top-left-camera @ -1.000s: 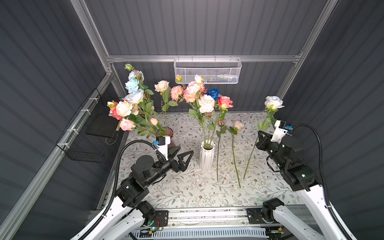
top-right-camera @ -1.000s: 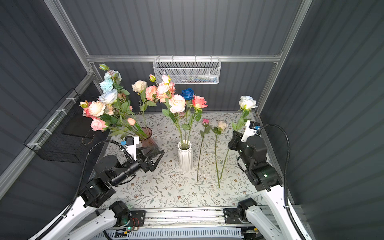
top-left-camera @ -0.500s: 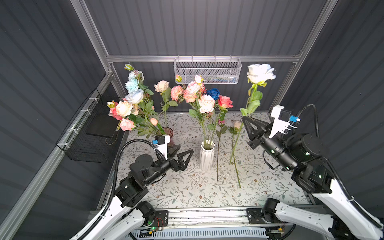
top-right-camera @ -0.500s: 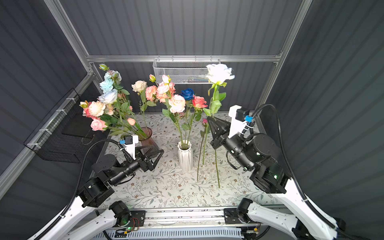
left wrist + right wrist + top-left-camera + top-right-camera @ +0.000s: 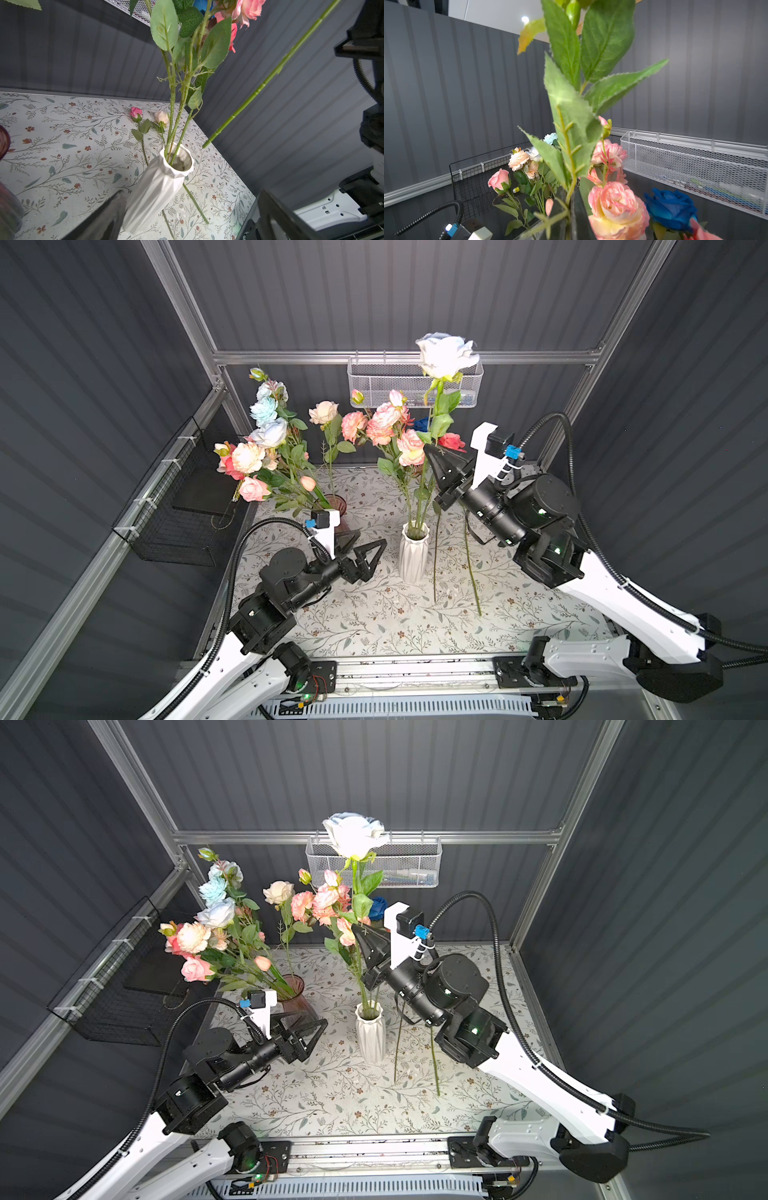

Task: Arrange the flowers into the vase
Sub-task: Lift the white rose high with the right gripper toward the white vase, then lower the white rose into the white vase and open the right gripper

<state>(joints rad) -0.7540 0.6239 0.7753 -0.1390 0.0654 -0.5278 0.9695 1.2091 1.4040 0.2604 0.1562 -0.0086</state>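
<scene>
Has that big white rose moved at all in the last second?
Yes. The white rose, clamped in the right gripper, has gone up and swung left: its head now overlaps the wire basket on the back wall.

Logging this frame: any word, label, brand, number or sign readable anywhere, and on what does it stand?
No text can be read in any view.
white mesh basket: coloured items inside, any print too blurred.
right pincer, holding the white rose: small cross-like mark on it, too small to call a letter.
white vase: plain, no label.
</scene>
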